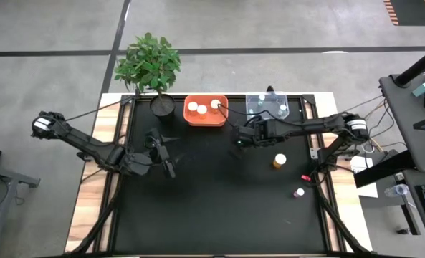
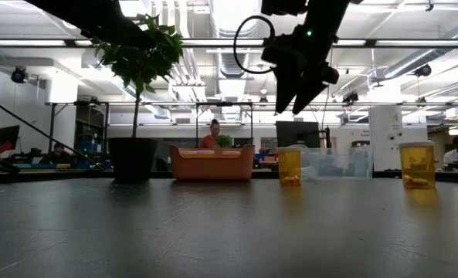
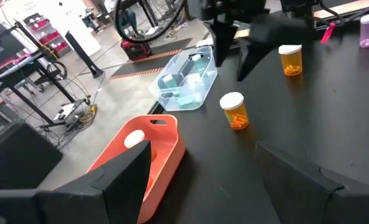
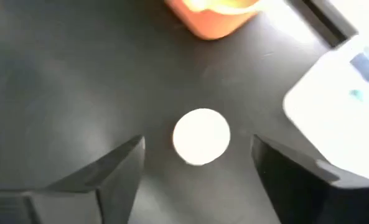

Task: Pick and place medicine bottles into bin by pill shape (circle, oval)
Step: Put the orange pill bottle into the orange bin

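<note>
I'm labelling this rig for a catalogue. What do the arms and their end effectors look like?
Both arms are dark, jointed, with thin cables along them. The left arm and right arm each carry a white section near the shoulder. Each end effector, left and right, has two dark wedge-shaped fingers.

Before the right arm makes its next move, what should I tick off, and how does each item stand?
1. Right gripper open: ok, its fingers stand wide apart.
2. White-capped bottle centred between those fingers: ok in the right wrist view.
3. Bottle upright on the table: ok in the low view.
4. Gripper low enough to grasp: not ok, it hangs above the bottle.
5. Pill shape read, so orange bin or clear bin: cannot tell.
6. Left gripper out of the way: ok, open, apart from the bottle on the left half of the table.
</note>
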Motion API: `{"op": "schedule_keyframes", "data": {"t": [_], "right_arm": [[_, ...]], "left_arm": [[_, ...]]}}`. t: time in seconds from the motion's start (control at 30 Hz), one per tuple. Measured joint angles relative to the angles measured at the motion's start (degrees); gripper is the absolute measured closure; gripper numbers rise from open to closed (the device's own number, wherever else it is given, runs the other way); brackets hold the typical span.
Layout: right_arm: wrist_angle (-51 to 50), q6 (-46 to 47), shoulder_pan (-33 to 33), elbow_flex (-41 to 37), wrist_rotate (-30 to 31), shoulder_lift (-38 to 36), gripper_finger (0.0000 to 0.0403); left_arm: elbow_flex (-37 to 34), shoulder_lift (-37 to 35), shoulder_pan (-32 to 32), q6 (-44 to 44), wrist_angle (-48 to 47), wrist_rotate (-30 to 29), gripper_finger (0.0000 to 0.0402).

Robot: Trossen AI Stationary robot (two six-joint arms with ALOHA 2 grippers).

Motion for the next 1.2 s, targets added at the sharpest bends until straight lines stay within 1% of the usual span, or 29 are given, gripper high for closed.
{"op": "schedule_keyframes", "data": {"t": [0.1, 0.2, 0.5, 0.73, 0.83, 0.9, 0.97, 1.13, 1.2], "right_arm": [[2.48, 1.77, -0.96, -1.54, 1.77, 0.47, 0.0085], [6.01, 2.86, -1.79, -2.90, 0.99, 1.68, 0.0074], [5.77, 6.29, -2.14, -3.03, 0.44, 7.45, 0.0076], [5.74, 6.92, -2.14, -3.03, 0.20, 10.57, 0.0076], [5.78, 7.18, -2.14, -3.03, -0.58, 10.81, 0.0077], [5.83, 7.66, -2.00, -3.03, -0.59, 10.81, 0.0086], [5.94, 7.81, -1.99, -3.03, -0.60, 10.81, 0.0105], [6.08, 8.50, -1.99, -3.03, -0.60, 10.79, 0.0179], [6.11, 8.49, -1.99, -3.03, -0.59, 10.78, 0.0202]], "left_arm": [[-0.01, -0.04, 0.00, 0.04, 0.03, -0.02, 0.0132], [-0.01, -0.02, 0.00, 0.06, 0.01, -0.02, 0.0132], [-0.03, -0.04, 0.00, 0.06, 0.03, -0.02, 0.0132], [-0.07, 0.04, 0.00, 0.13, 0.03, 0.00, 0.0132], [-0.07, 0.04, 0.00, 0.13, 0.01, 0.00, 0.0132], [-0.07, 0.04, 0.00, 0.15, 0.01, 0.00, 0.0132], [-0.07, 0.04, 0.00, 0.15, 0.03, 0.00, 0.0132], [-0.07, 0.04, 0.00, 0.13, 0.01, 0.00, 0.0132], [-0.07, 0.04, 0.00, 0.10, 0.03, 0.02, 0.0132]]}}
